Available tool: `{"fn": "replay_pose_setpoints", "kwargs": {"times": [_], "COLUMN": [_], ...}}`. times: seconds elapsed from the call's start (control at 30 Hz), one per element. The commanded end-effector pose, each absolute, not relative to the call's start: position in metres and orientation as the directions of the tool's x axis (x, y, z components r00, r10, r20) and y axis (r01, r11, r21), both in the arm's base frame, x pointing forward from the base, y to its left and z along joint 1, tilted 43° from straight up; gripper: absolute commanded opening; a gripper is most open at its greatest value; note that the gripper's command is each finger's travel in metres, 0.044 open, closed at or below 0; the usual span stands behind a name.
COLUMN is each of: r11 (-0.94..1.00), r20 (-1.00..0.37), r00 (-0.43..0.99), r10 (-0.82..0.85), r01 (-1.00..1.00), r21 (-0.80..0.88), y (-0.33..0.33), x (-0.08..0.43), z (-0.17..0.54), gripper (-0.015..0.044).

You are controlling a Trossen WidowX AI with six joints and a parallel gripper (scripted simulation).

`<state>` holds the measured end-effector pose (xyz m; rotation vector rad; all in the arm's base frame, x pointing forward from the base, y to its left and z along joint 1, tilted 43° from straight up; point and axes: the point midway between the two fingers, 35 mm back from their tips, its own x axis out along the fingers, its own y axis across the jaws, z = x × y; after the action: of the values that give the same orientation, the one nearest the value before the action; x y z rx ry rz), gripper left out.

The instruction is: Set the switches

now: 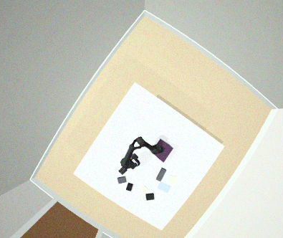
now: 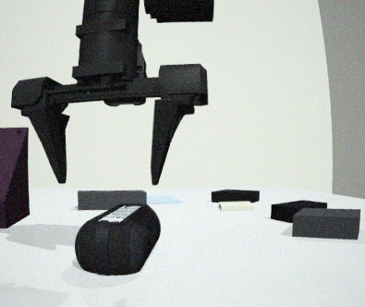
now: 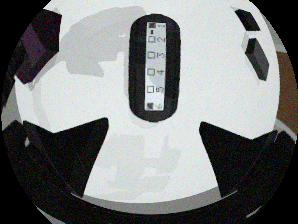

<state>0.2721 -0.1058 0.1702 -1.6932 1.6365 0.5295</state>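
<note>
The dark grey controller unit lies upside down on the bench, its rounded body lengthwise in the wrist view. Its white label faces up. In the wrist view, squares 1 and 6 are filled; squares 2, 3, 4 and 5 are empty. A small dark mark sits between squares 1 and 2. The rocker switches are hidden underneath. My gripper is wide open and empty, pointing down above the unit. Its fingertips show beyond the 6 end of the label in the wrist view, touching nothing.
The purple mount stands beside the unit. A long grey block, a light blue piece, cream pieces, black blocks and a dark grey block lie around on the bench.
</note>
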Motion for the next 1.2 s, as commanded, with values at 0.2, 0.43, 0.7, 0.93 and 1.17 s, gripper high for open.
{"fn": "replay_pose_setpoints", "kwargs": {"times": [0.2, 0.43, 0.7, 0.93, 1.17], "r11": [0.045, 0.045, 0.045, 0.044, 0.044], "r20": [-0.726, -0.726, -0.726, -0.725, -0.723], "r00": [0.104, 0.104, 0.105, 0.105, 0.106], "r10": [-0.68, -0.679, -0.68, -0.681, -0.682], "r01": [-0.982, -0.982, -0.982, -0.982, -0.982], "r21": [-0.182, -0.183, -0.183, -0.184, -0.185], "y": [-0.111, -0.118, -0.127, -0.135, -0.143], "x": [0.275, 0.277, 0.278, 0.279, 0.279], "z": [0.163, 0.154, 0.145, 0.137, 0.129], "gripper": [0.044, 0.044, 0.044, 0.044, 0.044]}}
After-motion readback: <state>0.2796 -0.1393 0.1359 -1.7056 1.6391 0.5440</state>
